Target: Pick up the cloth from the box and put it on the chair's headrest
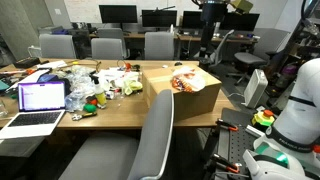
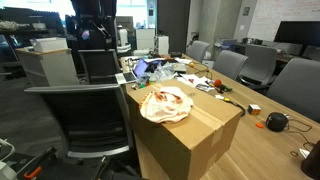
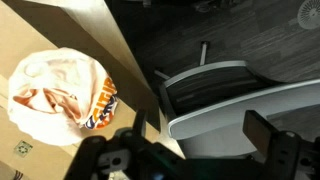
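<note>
In the wrist view, the crumpled white and orange cloth [image 3: 60, 95] lies on top of the closed brown cardboard box [image 3: 30, 45]. Your end effector [image 3: 185, 150] is wide open with nothing in it. It sits off to the side, over the box edge and the grey office chair [image 3: 245, 105]. Slide it across until the cloth is right between the fingers. Then go straight down and pinch the puffy middle, not a thin edge.

In an exterior view, the cloth [image 1: 185, 80] sits on the box at the end of the wooden tabletop [image 1: 110, 112]. The black robot arm [image 1: 208, 20] hangs high above and on the chair's side of the box, pointing down.

In an exterior view, the arm [image 2: 95, 25] is up over the chair [image 2: 85, 110], well apart from the cloth [image 2: 165, 103]. Come down slowly so you don't bump the chair.
</note>
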